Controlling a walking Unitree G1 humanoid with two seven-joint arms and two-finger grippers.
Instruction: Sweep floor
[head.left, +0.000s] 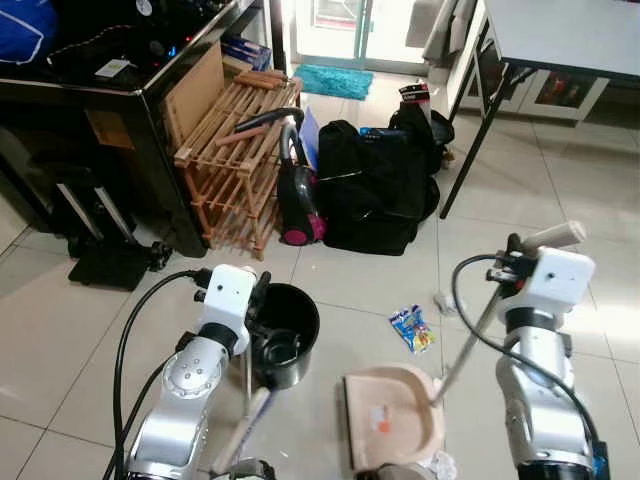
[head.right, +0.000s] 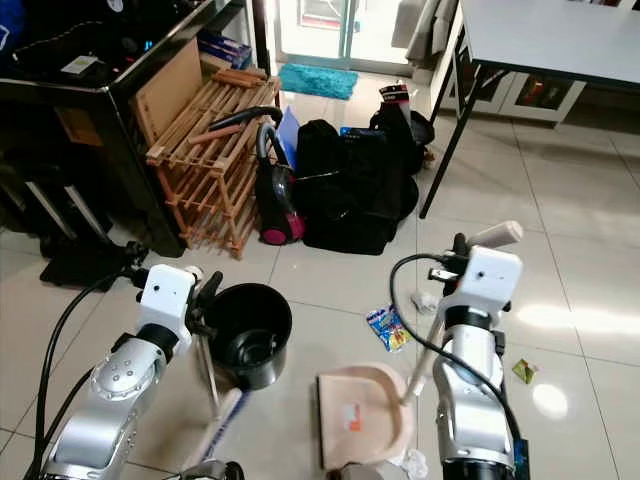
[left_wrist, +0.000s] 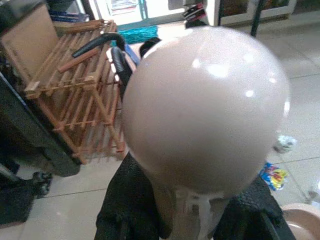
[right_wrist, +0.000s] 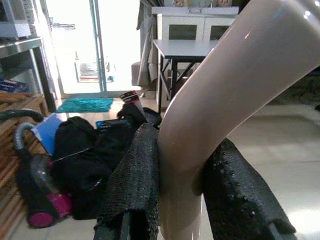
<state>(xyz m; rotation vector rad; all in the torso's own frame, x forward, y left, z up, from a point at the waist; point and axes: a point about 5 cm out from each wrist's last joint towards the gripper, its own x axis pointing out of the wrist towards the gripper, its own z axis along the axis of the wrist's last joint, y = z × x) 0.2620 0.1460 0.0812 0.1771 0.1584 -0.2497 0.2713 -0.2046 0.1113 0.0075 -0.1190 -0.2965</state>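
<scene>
Left jaws grip broom (head.left: 243, 425), right grip dustpan (head.left: 392, 415); black bin (head.left: 288, 330) holds cup

- A dustpan (head.left: 392, 415) lies on the floor between the robot's two arms.
- A bucket (head.left: 285, 330) stands just left of the dustpan.
- A snack wrapper (head.left: 412, 328) lies just beyond the dustpan.
- A vacuum cleaner (head.left: 297, 195) and bag (head.left: 375, 185) sit farther beyond it.
- A wooden rack (head.left: 232, 155) stands left of the vacuum cleaner.

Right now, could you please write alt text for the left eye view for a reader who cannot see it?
On a pale tiled floor, the right claw holds the beige long-handled dustpan, and the left claw grips the beige broom handle beside a black round bucket. A colourful snack wrapper lies ahead of the dustpan.
</scene>
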